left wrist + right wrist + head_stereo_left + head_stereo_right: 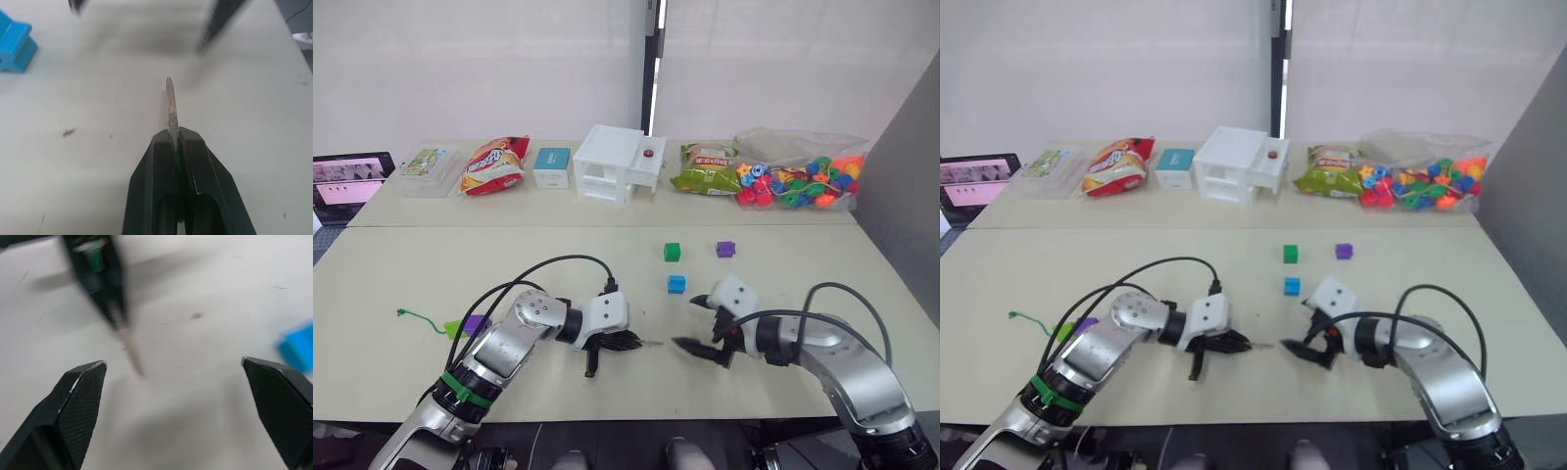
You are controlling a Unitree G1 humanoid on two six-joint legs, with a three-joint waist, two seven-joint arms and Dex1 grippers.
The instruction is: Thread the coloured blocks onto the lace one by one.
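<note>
My left gripper (631, 342) is shut on the lace, whose greyish needle tip (170, 104) sticks out past the fingers toward my right gripper (696, 324). That one stands open a short way off, facing the tip, with nothing between its fingers (80, 396). The lace's green cord (419, 319) trails off to the left and ends in a knot. A purple block (476, 322) and a lime green block (454, 327) lie by the cord behind my left arm. A dark green block (673, 252), another purple block (725, 249) and a blue block (676, 284) lie loose beyond the grippers.
At the back stand snack bags (494, 164), a white box (618, 162), a small teal box (551, 166) and a clear bag of bright beads (801, 176). A tablet (348, 183) is at the far left. A grey panel (911, 196) rises on the right.
</note>
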